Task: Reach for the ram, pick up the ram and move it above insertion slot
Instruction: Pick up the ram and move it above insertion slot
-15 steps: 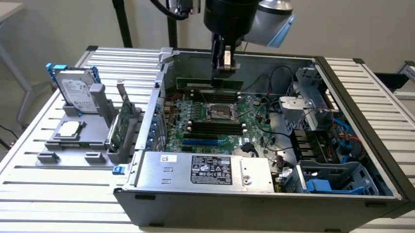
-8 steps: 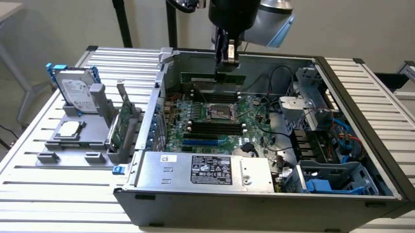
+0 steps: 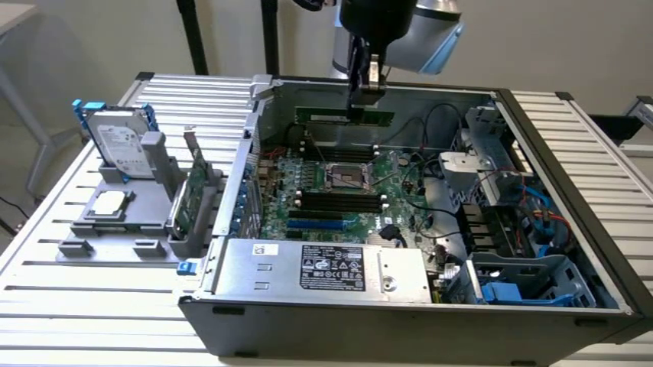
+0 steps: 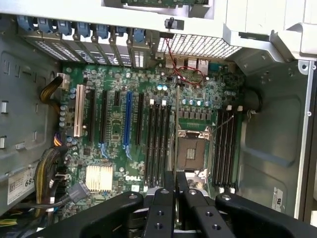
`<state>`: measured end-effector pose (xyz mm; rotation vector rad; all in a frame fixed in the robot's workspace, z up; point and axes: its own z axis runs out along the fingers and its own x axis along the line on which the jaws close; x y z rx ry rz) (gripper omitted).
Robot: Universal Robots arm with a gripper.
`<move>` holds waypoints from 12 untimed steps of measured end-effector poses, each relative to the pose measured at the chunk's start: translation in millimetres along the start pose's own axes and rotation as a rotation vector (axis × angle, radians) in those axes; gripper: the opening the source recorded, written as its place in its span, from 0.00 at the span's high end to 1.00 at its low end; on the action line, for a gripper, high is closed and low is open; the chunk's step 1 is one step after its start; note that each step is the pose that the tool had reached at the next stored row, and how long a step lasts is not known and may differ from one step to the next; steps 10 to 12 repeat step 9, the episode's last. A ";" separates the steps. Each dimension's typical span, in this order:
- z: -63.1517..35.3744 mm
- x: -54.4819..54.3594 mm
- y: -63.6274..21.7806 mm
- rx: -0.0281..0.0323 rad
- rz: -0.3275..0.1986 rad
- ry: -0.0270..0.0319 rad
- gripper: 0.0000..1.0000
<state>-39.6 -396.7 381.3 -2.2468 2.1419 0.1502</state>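
Below my claw lies the open computer case (image 3: pixel 571 229) with its motherboard (image 4: pixel 148 114) and bare CPU socket (image 4: pixel 190 151). The power supply (image 3: pixel 326 269) sits nearer the exterior camera. A hard drive (image 3: pixel 115 141) stands well off towards the exterior view's left.

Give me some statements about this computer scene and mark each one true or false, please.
1. The end effector holds the ram above the motherboard. True.
2. The computer case is closed with a cover. False: it is open.
3. A hard drive stands in the grey holder on the exterior view's left. True.
4. The ram is already seated in a slot. False: it hangs in the air.
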 end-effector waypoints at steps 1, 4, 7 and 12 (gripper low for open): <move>0.1 -1.0 -0.6 0.0009 0.002 0.0002 0.87; 0.2 -1.7 -1.1 0.0027 0.012 -0.0001 0.87; 0.3 -1.7 -1.1 0.0029 0.012 -0.0005 0.87; 0.2 -1.7 -1.1 0.0028 0.012 -0.0004 0.87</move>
